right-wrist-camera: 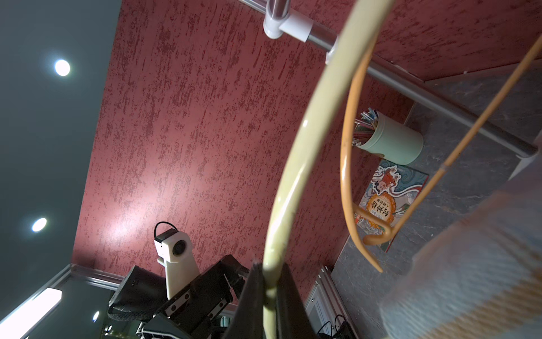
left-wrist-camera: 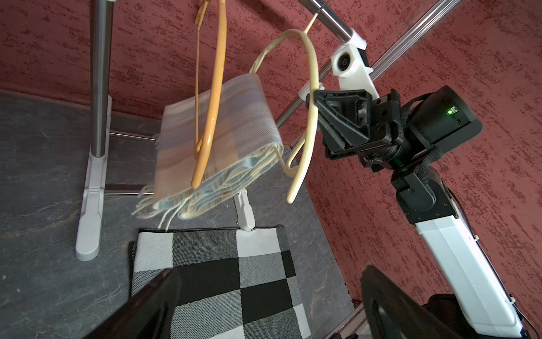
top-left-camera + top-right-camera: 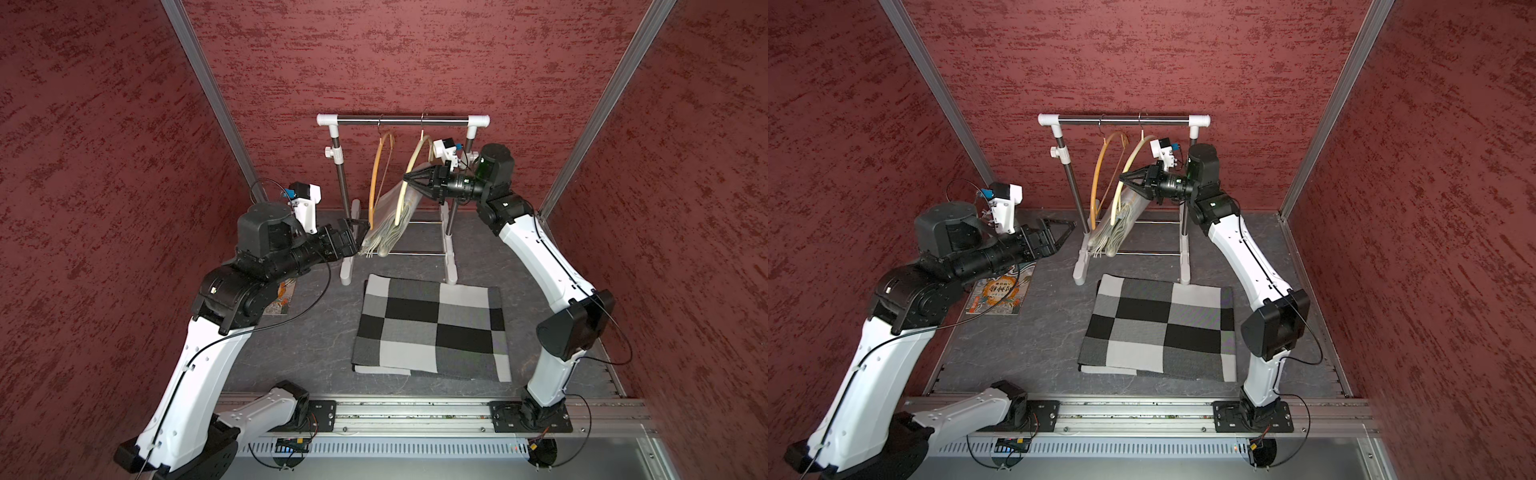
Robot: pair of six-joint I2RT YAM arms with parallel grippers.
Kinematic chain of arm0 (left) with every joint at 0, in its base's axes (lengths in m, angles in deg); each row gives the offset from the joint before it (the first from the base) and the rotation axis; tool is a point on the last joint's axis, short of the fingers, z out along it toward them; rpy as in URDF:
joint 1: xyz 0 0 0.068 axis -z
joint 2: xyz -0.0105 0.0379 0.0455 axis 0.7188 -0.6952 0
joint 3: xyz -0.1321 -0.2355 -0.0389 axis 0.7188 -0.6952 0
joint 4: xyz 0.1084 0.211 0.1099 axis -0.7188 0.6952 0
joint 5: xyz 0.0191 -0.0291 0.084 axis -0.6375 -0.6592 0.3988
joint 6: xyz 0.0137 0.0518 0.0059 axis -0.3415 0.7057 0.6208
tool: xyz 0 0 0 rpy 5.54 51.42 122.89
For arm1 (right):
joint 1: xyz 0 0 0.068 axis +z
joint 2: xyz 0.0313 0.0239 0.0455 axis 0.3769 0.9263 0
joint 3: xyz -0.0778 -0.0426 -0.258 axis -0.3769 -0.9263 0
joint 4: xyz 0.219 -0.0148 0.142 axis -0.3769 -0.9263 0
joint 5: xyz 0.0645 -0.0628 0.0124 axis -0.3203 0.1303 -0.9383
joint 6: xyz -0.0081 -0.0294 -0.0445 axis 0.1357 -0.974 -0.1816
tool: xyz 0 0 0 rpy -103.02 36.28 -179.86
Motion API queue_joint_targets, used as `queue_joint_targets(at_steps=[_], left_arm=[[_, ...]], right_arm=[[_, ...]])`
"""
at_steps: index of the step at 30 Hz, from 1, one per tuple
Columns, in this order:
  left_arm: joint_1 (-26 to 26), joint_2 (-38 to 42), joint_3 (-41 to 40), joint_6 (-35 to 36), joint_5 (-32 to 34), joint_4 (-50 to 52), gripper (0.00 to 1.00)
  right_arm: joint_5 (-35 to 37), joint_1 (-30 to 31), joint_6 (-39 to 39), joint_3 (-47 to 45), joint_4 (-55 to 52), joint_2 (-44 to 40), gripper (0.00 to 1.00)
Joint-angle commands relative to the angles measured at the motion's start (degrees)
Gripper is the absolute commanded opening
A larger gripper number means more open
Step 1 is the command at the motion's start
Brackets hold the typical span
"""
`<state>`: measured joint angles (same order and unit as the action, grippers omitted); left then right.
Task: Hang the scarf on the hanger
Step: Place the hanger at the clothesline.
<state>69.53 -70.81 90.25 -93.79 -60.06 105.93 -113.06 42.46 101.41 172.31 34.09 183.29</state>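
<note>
My right gripper (image 3: 405, 178) is clamping tight on the cream hanger (image 2: 314, 70), which is hanging from the rack (image 3: 401, 121) at the worktop's far edge. The scarf (image 2: 223, 117) is draping over its bar. My left gripper (image 3: 1065, 236) is hovering beside it, jaws spread wide, gripping nothing.

In the left wrist view, the left pincer (image 2: 268, 268) shows only as two dark, blurred fingers (image 2: 152, 305), and the lower edge cuts them off. They hide a part of the cloth (image 2: 220, 264), which the same edge cuts too. The upper edge cuts the top of the orange hanger (image 2: 221, 58). The fringe of the scarf (image 2: 240, 117) is blurred.

In the right wrist view, the right pincer (image 1: 269, 273) is dark and blurred where it pinches the cream hanger (image 1: 297, 164). The scarf is there only a blurred patch, cut by two edges.

In a top view, the left arm (image 3: 199, 374) hides most of the book (image 3: 284, 297).
</note>
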Motion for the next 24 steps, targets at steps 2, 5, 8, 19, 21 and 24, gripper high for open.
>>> queue_joint_targets(at_steps=[2, 5, 8, 19, 21, 24], left_arm=[[-0.96, -1.26, -1.15, -1.17, -1.14, 0.38, 1.00], [-1.22, -1.46, -2.69, -0.96, -1.78, -0.78, 1.00], [-1.99, -1.95, -3.23, -1.30, -0.76, -1.71, 1.00], [-5.90, -12.24, 3.45, 2.57, 1.28, -5.10, 1.00], [-5.92, -13.83, 3.96, 3.82, 0.12, -8.43, 1.00], [-5.59, -15.24, 3.64, 6.59, -0.26, -14.99, 0.99]], right_arm=[[-2.20, -3.40, 1.96, 3.74, 6.71, 0.05, 0.00], [-2.68, -4.85, 2.82, 2.20, 7.72, 0.36, 0.00], [-2.98, -5.66, 4.06, -1.09, 9.78, -0.25, 0.00], [-4.47, -5.97, -5.02, -12.76, 6.64, -7.07, 0.56], [-3.60, -6.16, -10.70, -12.87, 1.99, -8.96, 0.75], [-0.27, -6.78, -21.19, -13.01, -7.79, -12.68, 0.83]])
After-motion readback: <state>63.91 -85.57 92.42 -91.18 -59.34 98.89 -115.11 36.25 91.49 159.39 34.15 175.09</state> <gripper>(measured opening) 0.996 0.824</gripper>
